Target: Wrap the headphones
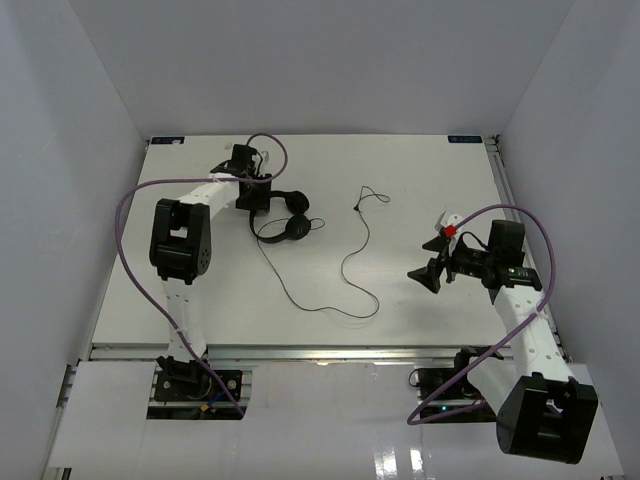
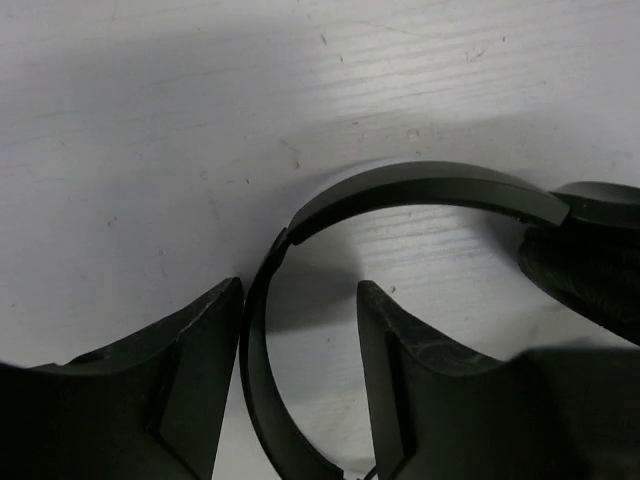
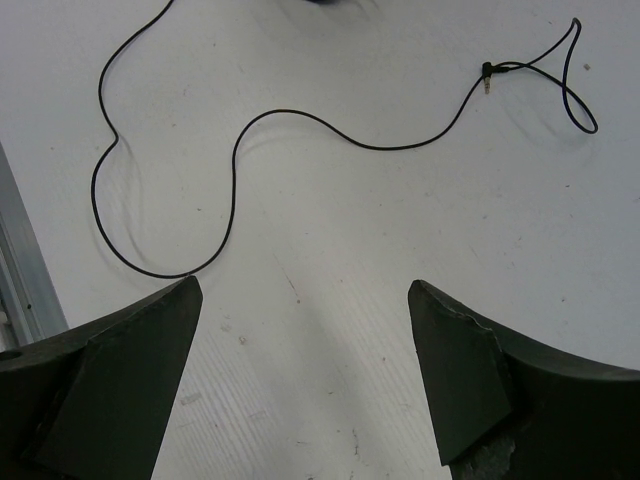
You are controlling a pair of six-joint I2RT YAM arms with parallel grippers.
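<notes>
While my left gripper [image 2: 300,290] stands over the far left part of the table [image 1: 420,170], its jaws straddle the thin headband of the headphones [image 2: 430,185] without clamping it. The band runs just beside one finger, with a gap to the other. Both ear cups lie on the table just beside this gripper. The cord [image 3: 235,170] trails from them in loose curves toward mid-table and ends at the plug [image 3: 487,72]. My right gripper [image 3: 305,285] hangs to the right of the cord, jaws wide apart, holding nothing.
</notes>
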